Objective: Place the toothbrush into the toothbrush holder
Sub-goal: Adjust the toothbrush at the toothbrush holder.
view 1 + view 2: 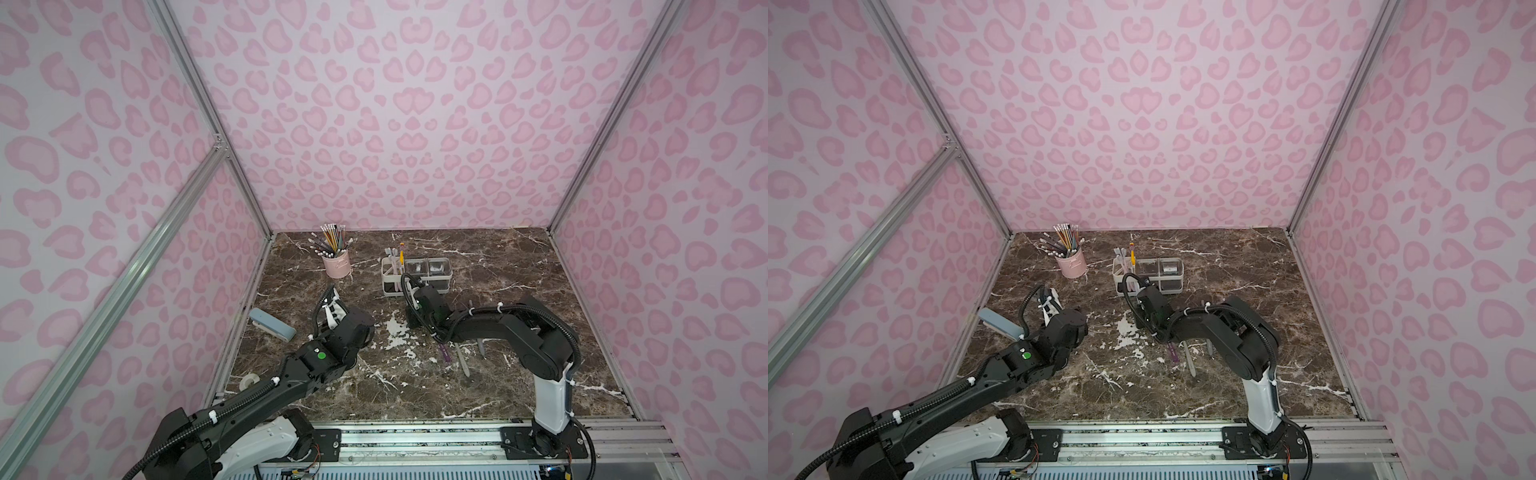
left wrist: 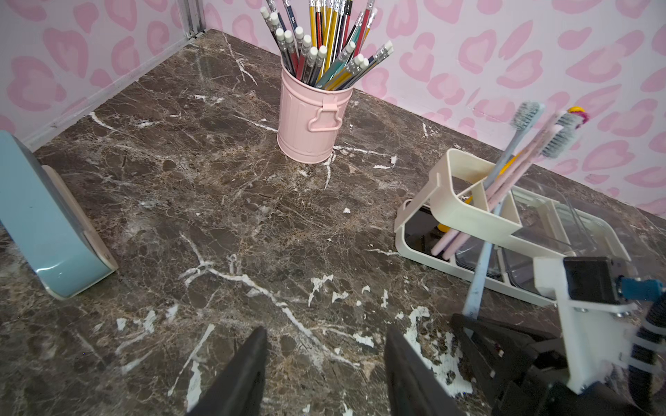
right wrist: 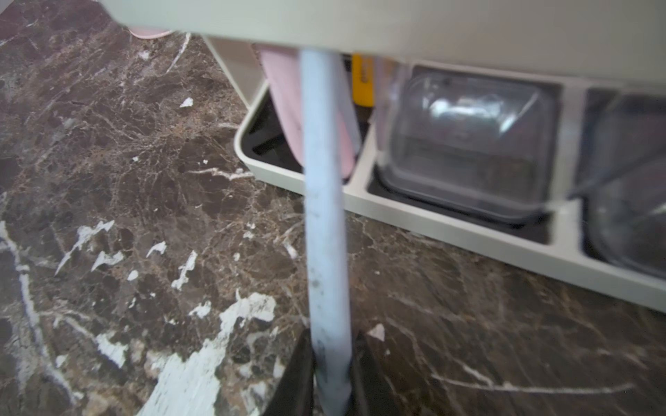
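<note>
- Clearly, the right gripper [image 3: 331, 340] is clenched on the lower end of the pale blue toothbrush [image 3: 324, 216], and the handle is squeezed between its two fingers [image 3: 365, 363].
- Beyond those fingertips, the toothbrush rises tilted into the slot end of the toothbrush holder [image 3: 450, 230], beside the pink brushes [image 2: 468, 237]. Its held end is outside the base, over the marble table [image 3: 144, 180].
- The left gripper [image 2: 326, 335] is released, with nothing between its fingers [image 2: 248, 371]. The pink pencil cup [image 2: 313, 119] stands well ahead of them.
</note>
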Robot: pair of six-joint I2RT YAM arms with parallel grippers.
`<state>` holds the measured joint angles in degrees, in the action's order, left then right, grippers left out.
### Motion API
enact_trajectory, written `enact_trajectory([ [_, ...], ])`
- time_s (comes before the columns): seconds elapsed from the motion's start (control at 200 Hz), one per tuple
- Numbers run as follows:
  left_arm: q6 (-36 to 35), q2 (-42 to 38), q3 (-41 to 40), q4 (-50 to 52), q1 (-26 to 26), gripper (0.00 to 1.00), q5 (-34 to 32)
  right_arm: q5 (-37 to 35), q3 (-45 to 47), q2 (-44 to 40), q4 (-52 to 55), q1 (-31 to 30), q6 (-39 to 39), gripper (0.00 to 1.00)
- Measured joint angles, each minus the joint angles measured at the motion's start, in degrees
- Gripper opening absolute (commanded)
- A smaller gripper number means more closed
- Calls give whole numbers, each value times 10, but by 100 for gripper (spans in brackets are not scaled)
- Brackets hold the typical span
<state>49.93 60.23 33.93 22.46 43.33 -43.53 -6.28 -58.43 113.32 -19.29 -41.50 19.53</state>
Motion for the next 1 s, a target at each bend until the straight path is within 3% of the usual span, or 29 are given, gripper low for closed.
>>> enact_trajectory([
  [0.465,0,4,0,0,0,55,0,-2,-19,16,-26,2,1,3],
  [1.0,0,12,-3,0,0,55,1,-16,-31,16,-52,7,-14,2],
])
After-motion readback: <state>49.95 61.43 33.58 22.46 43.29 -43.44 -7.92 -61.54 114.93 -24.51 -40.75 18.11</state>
